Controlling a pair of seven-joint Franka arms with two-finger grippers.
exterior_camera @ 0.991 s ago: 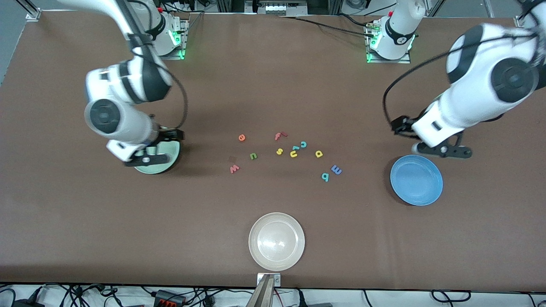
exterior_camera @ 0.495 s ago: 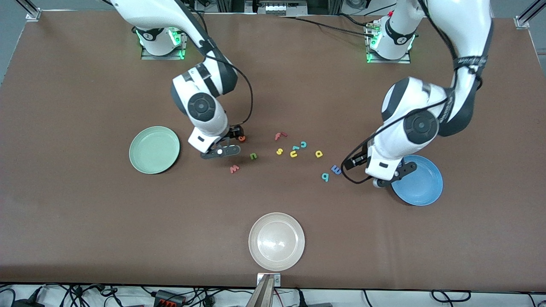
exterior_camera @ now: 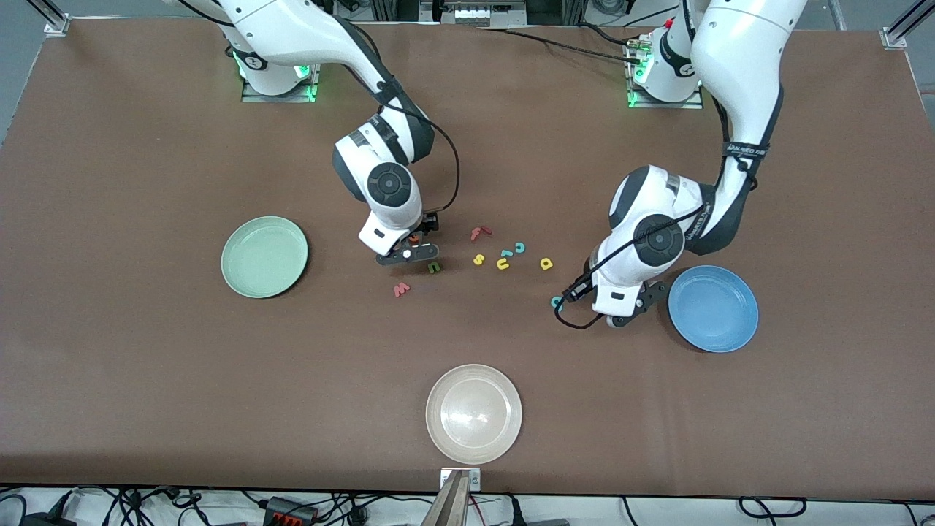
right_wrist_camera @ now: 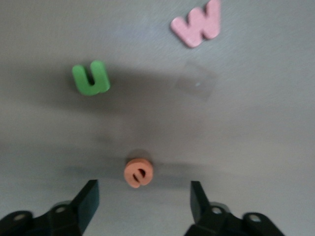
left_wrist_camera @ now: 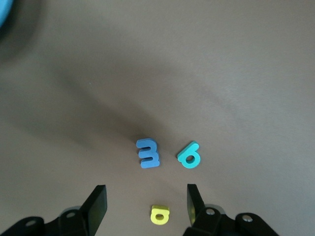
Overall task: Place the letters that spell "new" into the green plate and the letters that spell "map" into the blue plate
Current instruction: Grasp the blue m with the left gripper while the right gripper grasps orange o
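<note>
Both arms as I viewed them remotely, each low over the loose letters in the middle of the bench. The right gripper [right_wrist_camera: 144, 194] hung with its fingers apart, clamped on nothing, the orange "e" [right_wrist_camera: 139, 172] lying on the bench in the gap between them. The green "n" [right_wrist_camera: 90, 79] and the red "w" [right_wrist_camera: 198, 23] lay apart from it, the "w" [exterior_camera: 401, 290] nearer the front camera than the "n" [exterior_camera: 434, 267]. The left gripper [left_wrist_camera: 146, 196] was likewise spread and empty, with the yellow "a" [left_wrist_camera: 160, 215] low between its fingers; the dark blue "m" [left_wrist_camera: 148, 153] and the teal "p" [left_wrist_camera: 189, 155] lay side by side just past the fingertips, not touching. I saw the green plate [exterior_camera: 264, 256] bare toward the right arm's end of the bench and the blue plate [exterior_camera: 713, 308] bare toward the left arm's end, close beside the left arm's wrist. A cream-white plate [exterior_camera: 473, 413] sat near the middle of the bench edge closest to the front camera. A red "f" [exterior_camera: 480, 233], yellow "s" [exterior_camera: 479, 259], yellow "u" [exterior_camera: 503, 263] and teal "c" [exterior_camera: 519, 248] lay clustered between the two grippers
</note>
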